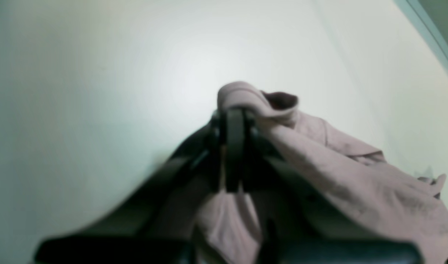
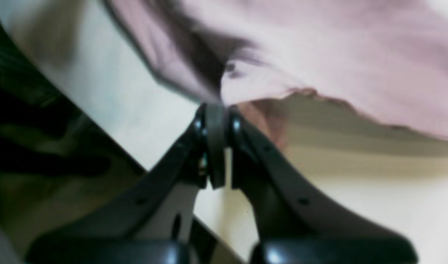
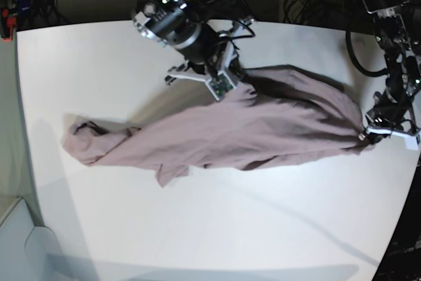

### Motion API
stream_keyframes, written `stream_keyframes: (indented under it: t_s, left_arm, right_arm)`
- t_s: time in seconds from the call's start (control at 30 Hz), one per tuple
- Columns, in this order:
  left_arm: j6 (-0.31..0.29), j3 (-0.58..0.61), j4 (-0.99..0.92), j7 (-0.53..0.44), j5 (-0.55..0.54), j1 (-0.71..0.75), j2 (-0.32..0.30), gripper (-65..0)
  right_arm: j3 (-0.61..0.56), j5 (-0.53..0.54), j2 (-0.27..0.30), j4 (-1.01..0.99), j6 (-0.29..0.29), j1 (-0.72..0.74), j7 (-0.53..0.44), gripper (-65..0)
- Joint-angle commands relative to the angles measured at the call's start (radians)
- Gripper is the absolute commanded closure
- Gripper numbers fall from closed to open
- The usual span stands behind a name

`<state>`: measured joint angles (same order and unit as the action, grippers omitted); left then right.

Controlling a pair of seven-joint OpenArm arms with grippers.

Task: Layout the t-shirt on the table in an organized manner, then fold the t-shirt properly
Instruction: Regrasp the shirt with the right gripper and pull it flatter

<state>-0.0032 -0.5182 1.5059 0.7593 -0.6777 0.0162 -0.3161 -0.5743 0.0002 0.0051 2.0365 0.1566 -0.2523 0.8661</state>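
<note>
Base view: the t-shirt (image 3: 230, 129) lies stretched across the middle of the white bench (image 3: 217, 228), running from a bunched end at about 9 o'clock to a pulled corner at about 3 o'clock. Long folds run along its length; a small flap sticks out of its lower edge toward 7 o'clock. The right tool (image 3: 231, 78) sits at the cloth's upper edge, about 12 o'clock of the shirt, on the arm reaching in from the top of the bench. In the right wrist view its jaws are pressed together on a pinch of the shirt's edge (image 2: 216, 101), the cloth spreading away above and to the right of the fingers (image 2: 215, 146), with shadow on the bench beneath the raised hem. The left tool (image 3: 366, 129) is at the shirt's 3 o'clock corner, near the bench's right edge. In the left wrist view it is clenched on a fold of fabric (image 1: 235, 110): cloth humps over the tips, a dark opening in the fold shows just to their right, and more of the shirt trails toward 4 o'clock and hangs down between the finger bases. Both wrist views are blurred, so finer seams cannot be made out.
</note>
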Motion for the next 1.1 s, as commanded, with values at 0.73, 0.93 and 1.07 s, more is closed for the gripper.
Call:
stream_keyframes:
  t_s: [0.73,0.93,1.07]
  left_arm:
    - [-0.002,-0.012,0.014,-0.021,-0.007,-0.02,-0.025,-0.3]
    - [-0.002,-0.012,0.014,-0.025,-0.003,-0.022,-0.025,-0.3]
    - [-0.002,-0.012,0.014,-0.024,-0.003,-0.022,-0.024,-0.4]
  right_arm:
    - [0.239,0.005,-0.026,-0.109,-0.007,0.176,-0.006,0.0]
    - [0.239,0.005,-0.03,-0.193,-0.007,0.175,-0.006,0.0]
    - [0.239,0.005,-0.03,-0.228,-0.007,0.183,-0.005,0.0]
